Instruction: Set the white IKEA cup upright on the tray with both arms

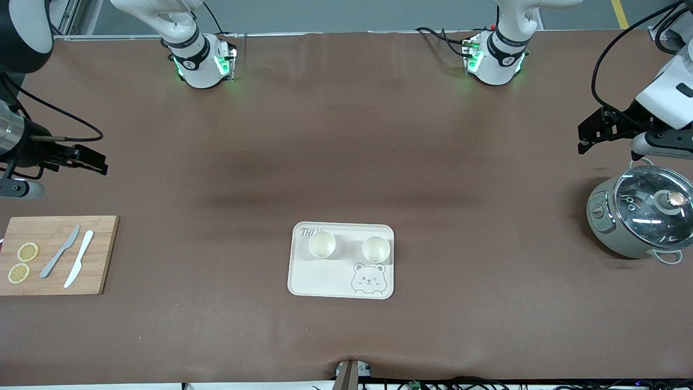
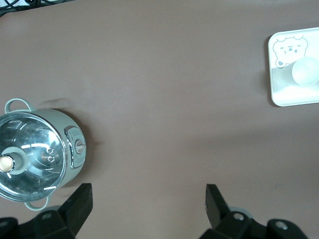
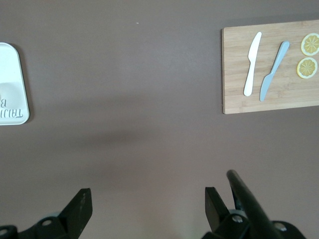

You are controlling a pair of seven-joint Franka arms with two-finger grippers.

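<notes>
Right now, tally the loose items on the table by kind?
Cups: 2
Tray: 1
Cutting board: 1
Knives: 2
Lemon slices: 2
Lidded pot: 1
Total: 9

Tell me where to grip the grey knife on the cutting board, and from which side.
Grip the grey knife across its handle, the thicker end nearer the front camera, coming straight down from above. It lies flat on the cutting board, so only its narrow sides offer purchase. The white knife lies close beside it, so the right gripper should probably open narrowly.
</notes>
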